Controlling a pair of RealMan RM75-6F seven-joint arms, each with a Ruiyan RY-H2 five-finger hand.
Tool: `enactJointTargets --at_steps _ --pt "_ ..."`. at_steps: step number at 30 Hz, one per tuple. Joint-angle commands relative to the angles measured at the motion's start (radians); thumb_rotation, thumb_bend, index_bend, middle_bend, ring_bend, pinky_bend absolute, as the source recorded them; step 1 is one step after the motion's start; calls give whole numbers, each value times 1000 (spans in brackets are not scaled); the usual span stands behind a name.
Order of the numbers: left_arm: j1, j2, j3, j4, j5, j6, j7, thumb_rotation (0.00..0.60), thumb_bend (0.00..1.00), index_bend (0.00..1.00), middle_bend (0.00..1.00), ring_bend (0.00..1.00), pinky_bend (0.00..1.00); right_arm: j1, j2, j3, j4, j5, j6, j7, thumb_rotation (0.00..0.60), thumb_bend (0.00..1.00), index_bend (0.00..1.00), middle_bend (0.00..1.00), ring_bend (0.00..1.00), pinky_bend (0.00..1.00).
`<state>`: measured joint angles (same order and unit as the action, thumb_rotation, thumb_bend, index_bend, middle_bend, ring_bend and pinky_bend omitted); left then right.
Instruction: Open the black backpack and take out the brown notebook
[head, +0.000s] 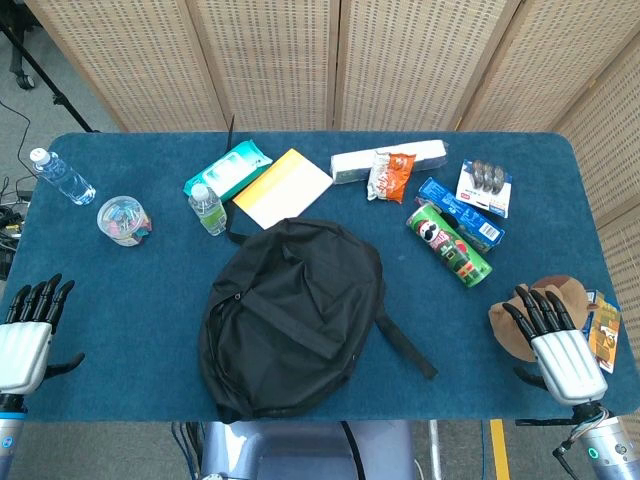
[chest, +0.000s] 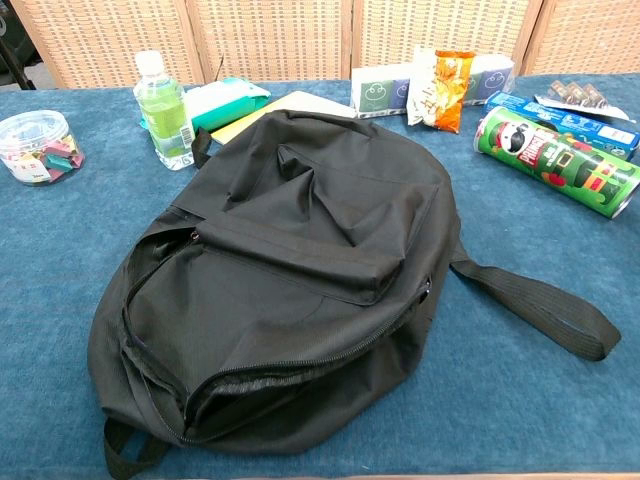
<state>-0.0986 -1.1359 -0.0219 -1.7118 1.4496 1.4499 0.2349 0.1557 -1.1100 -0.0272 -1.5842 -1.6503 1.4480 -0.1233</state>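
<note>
The black backpack (head: 290, 315) lies flat in the middle of the blue table (head: 120, 300), its strap (head: 405, 345) trailing to the right. In the chest view the backpack (chest: 290, 260) shows its main zipper partly undone, with a dark gap (chest: 255, 385) along the near edge. No brown notebook shows in either view. My left hand (head: 30, 335) hovers at the table's near left corner, fingers spread, holding nothing. My right hand (head: 550, 330) is at the near right, fingers apart over a brown leathery object (head: 512, 328). Neither hand touches the backpack.
Behind the backpack lie a yellow pad (head: 282, 187), a wipes pack (head: 228, 168), a green drink bottle (head: 208, 210) and a tissue box (head: 385, 160). A Pringles can (head: 449, 244), a blue box (head: 460, 213) and snacks sit right. A clip jar (head: 124, 220) and a water bottle (head: 65, 178) stand left.
</note>
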Motion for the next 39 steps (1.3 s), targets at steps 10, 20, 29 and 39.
enactJointTargets --at_steps 10,20,29,39 --pt "0 3 -4 -2 -5 -2 -7 600 0 0 0 0 0 47 -5 -43 -16 -126 -36 124 600 0 130 0 0 0" --pt "-6 7 -15 1 -28 -15 -19 600 0 0 0 0 0 277 -11 -72 -209 -307 -282 248 600 0 130 0 0 0" --pt "-9 12 -20 9 -40 -23 -39 600 0 0 0 0 0 383 -182 -26 -305 -260 -479 112 600 0 130 9 0 0" --pt "-12 23 -24 13 -48 -33 -66 600 0 0 0 0 0 407 -414 60 -288 -35 -595 -165 600 0 157 83 0 0"
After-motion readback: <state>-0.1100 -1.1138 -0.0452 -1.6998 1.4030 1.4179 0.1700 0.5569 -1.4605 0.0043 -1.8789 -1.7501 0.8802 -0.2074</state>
